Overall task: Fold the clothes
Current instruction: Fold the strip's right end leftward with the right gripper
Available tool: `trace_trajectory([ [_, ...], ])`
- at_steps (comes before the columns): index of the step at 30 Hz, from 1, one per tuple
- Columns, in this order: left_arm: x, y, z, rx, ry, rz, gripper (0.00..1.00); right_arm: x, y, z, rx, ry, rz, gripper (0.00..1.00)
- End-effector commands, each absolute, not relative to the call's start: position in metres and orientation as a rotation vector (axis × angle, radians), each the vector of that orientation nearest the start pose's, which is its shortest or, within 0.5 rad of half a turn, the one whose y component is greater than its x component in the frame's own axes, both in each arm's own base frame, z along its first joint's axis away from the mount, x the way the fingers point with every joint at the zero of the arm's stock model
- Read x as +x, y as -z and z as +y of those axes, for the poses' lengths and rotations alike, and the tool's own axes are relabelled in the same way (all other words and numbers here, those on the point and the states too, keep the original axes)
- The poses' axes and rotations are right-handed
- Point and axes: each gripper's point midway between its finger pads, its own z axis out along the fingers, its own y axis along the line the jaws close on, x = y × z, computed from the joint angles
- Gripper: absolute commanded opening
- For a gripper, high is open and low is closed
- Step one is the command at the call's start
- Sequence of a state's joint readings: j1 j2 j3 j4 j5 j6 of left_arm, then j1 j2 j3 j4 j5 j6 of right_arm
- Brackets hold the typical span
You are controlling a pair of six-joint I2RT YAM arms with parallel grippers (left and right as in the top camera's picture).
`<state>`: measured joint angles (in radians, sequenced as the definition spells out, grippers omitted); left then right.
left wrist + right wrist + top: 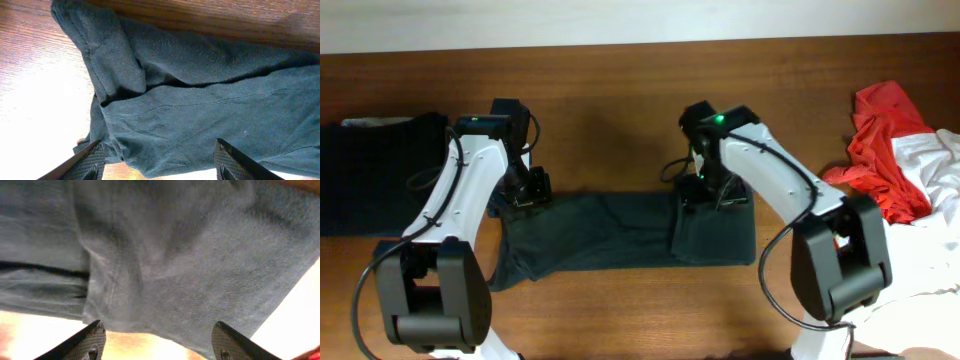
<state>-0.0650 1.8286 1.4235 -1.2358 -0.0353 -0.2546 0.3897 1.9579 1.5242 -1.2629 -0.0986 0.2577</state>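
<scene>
Back from the table's (620,90) front edge: dark garment (610,235), a flat strip mid-table. Its long axis runs left to right, parallel to that edge, and its right end is doubled over itself.

Just behind it, one arm over each end:
- Left gripper (525,188): over the strip's left end, fingers apart, cloth directly below, nothing clamped.
- Right gripper (705,195): over the doubled right end, fingers apart, likewise empty (wrist view blurred).

Judgement: each arm is nearer its own end, so the next fold likely travels along the long axis.

At the edges: black garment (375,170) at the left, red garment (885,140) and white garment (940,190) at the right, unfolded.
</scene>
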Motion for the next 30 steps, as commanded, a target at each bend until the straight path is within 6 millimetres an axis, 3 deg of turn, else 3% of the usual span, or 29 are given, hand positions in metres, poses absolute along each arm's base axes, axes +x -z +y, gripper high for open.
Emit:
trace_trajectory([
  [1, 0.318, -0.085, -0.011, -0.298, -0.092, 3.180, 0.69, 0.305, -0.076, 0.170, -0.356, -0.231, 3.228, 0.72],
  [6, 0.315, -0.085, -0.011, -0.298, -0.097, 3.194, 0.69, 0.310, -0.042, 0.185, -0.282, -0.090, 3.200, 0.71],
  [9, 0.315, -0.085, -0.011, -0.298, -0.096, 3.193, 0.70, 0.312, -0.020, 0.176, -0.187, -0.014, 3.202, 0.70],
  [12, 0.315, -0.085, -0.011, -0.298, -0.096, 3.192, 0.70, 0.310, -0.012, 0.176, -0.188, -0.026, 3.197, 0.63],
  [14, 0.316, -0.085, -0.011, -0.298, -0.096, 3.190, 0.70, 0.304, -0.008, 0.173, -0.189, -0.013, 3.215, 0.44],
  [16, 0.316, -0.085, -0.011, -0.298, -0.096, 3.190, 0.70, 0.298, -0.007, 0.170, -0.189, 0.005, 3.241, 0.16],
  [18, 0.316, -0.085, -0.011, -0.298, -0.096, 3.190, 0.70, 0.292, -0.009, 0.168, -0.190, 0.017, 3.262, 0.04],
  [22, 0.316, -0.085, -0.011, -0.298, -0.096, 3.190, 0.70, 0.281, -0.019, 0.167, -0.281, -0.019, 3.292, 0.04],
  [24, 0.316, -0.085, -0.011, -0.298, -0.095, 3.188, 0.70, 0.272, -0.022, 0.185, -0.448, -0.213, 3.306, 0.05],
  [26, 0.316, -0.085, -0.011, -0.298, -0.096, 3.188, 0.70, 0.273, -0.022, 0.189, -0.462, -0.251, 3.296, 0.06],
  [28, 0.316, -0.085, -0.011, -0.298, -0.095, 3.188, 0.70, 0.266, -0.026, 0.201, -0.629, -0.410, 3.273, 0.06],
  [30, 0.316, -0.085, -0.011, -0.298, -0.095, 3.188, 0.70, 0.259, -0.029, 0.205, -0.689, -0.475, 3.277, 0.09],
])
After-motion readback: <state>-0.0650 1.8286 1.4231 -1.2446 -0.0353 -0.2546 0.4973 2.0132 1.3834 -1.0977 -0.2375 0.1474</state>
